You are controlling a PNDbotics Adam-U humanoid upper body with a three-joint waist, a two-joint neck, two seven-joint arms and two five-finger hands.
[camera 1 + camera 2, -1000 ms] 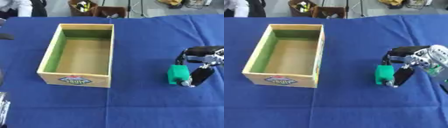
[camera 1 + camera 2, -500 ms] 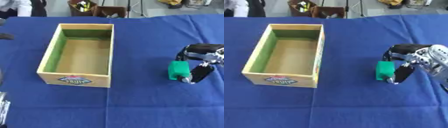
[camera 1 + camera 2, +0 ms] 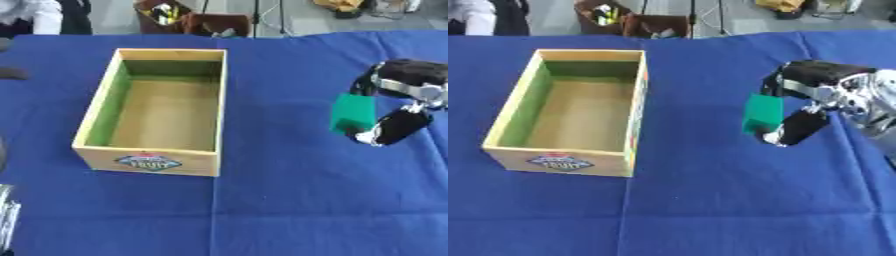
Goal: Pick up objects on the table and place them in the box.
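The right hand has its fingers and thumb curled round a green block, pinching it at the block's right side, over the blue tablecloth, well right of the wooden box. The block is clear of the cloth. The box is open-topped and empty.

Risks, as judged:
- The block overhangs the fingers to the left; it could pivot or slip during transfer.
- A low carry could strike the box's near right wall.

The left hand is partly visible at the left edge.
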